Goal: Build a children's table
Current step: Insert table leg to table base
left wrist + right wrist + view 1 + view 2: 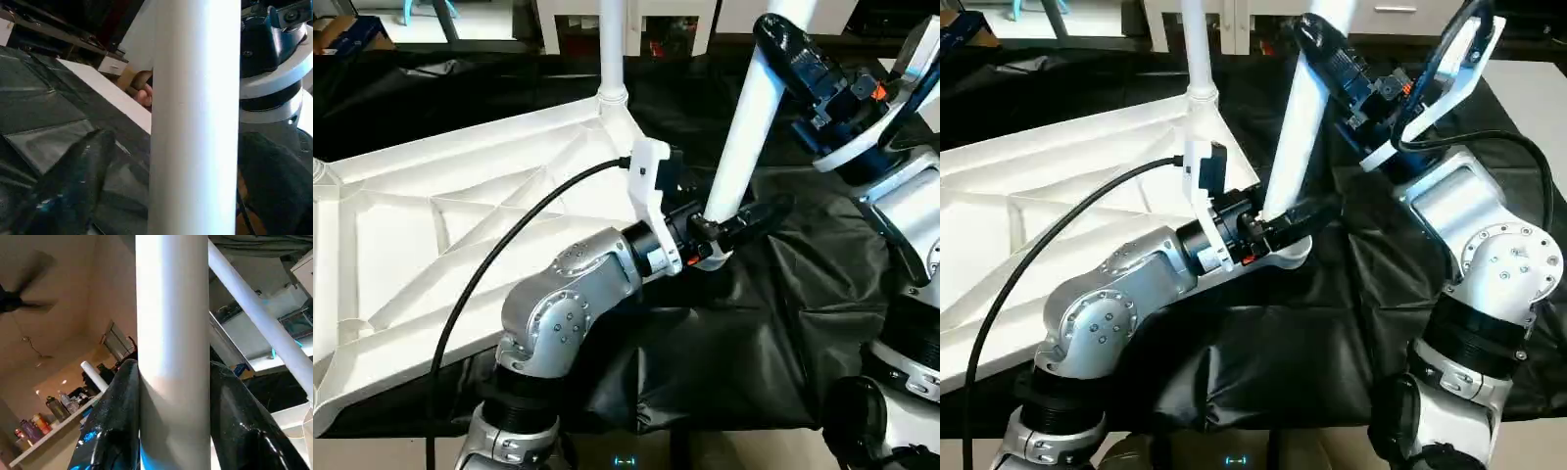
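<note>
Two white cylindrical plastic tube legs are showing above the white plastic rectangular children's table top (431, 225), which is lying upside down, X-ribbed underside up, on the left of the black-draped tabletop (724, 343). One leg (612, 44) is standing upright in a round corner socket (613, 98) at the far corner of that top. Just to the right of it, the second leg (749, 122) is leaning, its lower end down at the near right corner of the white top and its upper end tilting toward the right. The left gripper (729, 230) is reaching in from the left at the leg's lower end, its black jaws standing wide apart on either side of the tube; I cannot tell whether they are touching it. Further right and higher, the right gripper (1317, 44) is clamping the upper part of the same leg, its two black fingers (115, 416) pressing against opposite sides of the tube and holding it off the vertical.
</note>
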Available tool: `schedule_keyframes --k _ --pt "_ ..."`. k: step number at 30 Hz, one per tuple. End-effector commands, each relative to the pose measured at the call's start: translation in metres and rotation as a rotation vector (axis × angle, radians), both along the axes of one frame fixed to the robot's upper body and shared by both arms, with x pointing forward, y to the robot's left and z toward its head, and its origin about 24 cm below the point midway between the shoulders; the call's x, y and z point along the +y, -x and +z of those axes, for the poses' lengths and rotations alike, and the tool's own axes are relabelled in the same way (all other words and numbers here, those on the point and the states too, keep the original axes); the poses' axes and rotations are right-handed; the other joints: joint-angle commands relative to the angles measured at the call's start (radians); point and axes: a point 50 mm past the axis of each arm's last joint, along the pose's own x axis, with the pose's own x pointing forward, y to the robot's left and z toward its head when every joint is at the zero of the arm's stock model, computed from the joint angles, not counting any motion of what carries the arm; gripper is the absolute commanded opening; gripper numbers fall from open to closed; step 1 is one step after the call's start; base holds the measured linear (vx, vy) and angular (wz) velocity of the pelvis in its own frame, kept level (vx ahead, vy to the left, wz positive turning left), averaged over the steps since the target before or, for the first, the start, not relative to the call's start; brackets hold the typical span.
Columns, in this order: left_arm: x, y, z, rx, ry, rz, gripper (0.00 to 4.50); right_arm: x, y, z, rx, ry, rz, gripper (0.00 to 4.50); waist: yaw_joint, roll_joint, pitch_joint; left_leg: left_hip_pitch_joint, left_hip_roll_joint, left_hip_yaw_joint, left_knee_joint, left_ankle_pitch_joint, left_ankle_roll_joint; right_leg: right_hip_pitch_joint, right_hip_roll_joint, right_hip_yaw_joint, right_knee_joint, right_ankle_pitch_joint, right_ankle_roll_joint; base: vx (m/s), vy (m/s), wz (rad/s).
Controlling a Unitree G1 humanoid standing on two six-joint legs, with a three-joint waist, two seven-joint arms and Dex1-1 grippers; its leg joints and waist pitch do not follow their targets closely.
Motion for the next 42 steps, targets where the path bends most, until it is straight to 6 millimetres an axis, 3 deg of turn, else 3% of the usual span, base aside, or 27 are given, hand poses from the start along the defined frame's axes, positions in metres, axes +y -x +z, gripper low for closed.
schedule_keyframes --k 1,2,21,23,27,29,33,41,42 --pt "-0.001 -0.001 0.001 -0.001 0.004 0.017 4.02 0.006 0.007 0.005 -0.036 0.009 0.024 1.47 0.0 -0.015 -0.086 0.007 -0.014 0.015 -0.06 -0.01 0.079 0.083 -0.001 0.014 -0.049 -0.102 -0.192 0.0 0.0 0.0" --pt "0.0 -0.001 0.001 0.001 0.005 0.02 3.8 0.007 0.008 0.005 -0.035 0.01 0.024 1.47 0.0 -0.016 -0.088 0.007 -0.015 0.015 -0.059 -0.002 0.079 0.085 -0.001 0.014 -0.047 -0.09 -0.192 0.0 0.0 0.0" --pt "0.004 -0.004 0.005 -0.018 0.022 0.032 2.51 0.01 0.008 0.002 -0.029 0.046 0.023 1.47 0.001 -0.015 -0.089 0.006 -0.016 0.016 -0.057 0.001 0.085 0.086 -0.001 0.014 -0.045 -0.075 -0.194 0.0 0.0 0.0" --pt "0.005 -0.004 0.005 -0.016 0.026 0.035 2.21 0.01 0.008 0.002 -0.029 0.049 0.021 1.47 0.001 -0.015 -0.091 0.006 -0.016 0.015 -0.057 0.005 0.086 0.086 0.0 0.014 -0.044 -0.067 -0.195 0.0 0.0 0.0" --pt "0.007 -0.005 0.005 -0.019 0.024 0.048 2.15 0.009 0.008 0.001 -0.028 0.056 0.017 1.47 0.002 -0.015 -0.092 0.005 -0.016 0.015 -0.056 0.01 0.089 0.087 0.0 0.014 -0.043 -0.061 -0.198 0.0 0.0 0.0" --pt "0.007 -0.005 0.005 -0.018 0.026 0.047 1.76 0.009 0.007 0.0 -0.028 0.06 0.015 1.47 0.001 -0.016 -0.092 0.006 -0.016 0.016 -0.055 0.006 0.091 0.088 0.0 0.015 -0.043 -0.064 -0.198 0.0 0.0 0.0" --pt "0.007 -0.006 0.005 -0.019 0.026 0.051 1.49 0.009 0.007 0.0 -0.029 0.06 0.014 1.47 0.002 -0.017 -0.093 0.005 -0.017 0.016 -0.054 0.012 0.096 0.088 0.0 0.015 -0.042 -0.054 -0.201 0.0 0.0 0.0" --pt "0.01 -0.008 0.005 -0.024 0.022 0.069 1.41 0.008 0.007 -0.002 -0.031 0.079 0.01 1.47 0.003 -0.015 -0.099 0.006 -0.016 0.015 -0.051 0.031 0.11 0.09 0.0 0.014 -0.037 -0.029 -0.215 0.0 0.0 0.0" --pt "0.016 -0.011 0.005 -0.041 0.01 0.096 1.41 0.008 0.006 -0.005 -0.051 0.166 -0.026 1.82 0.004 -0.016 -0.101 0.005 -0.016 0.015 -0.05 0.033 0.109 0.092 0.0 0.013 -0.038 -0.032 -0.213 0.0 0.0 0.0"
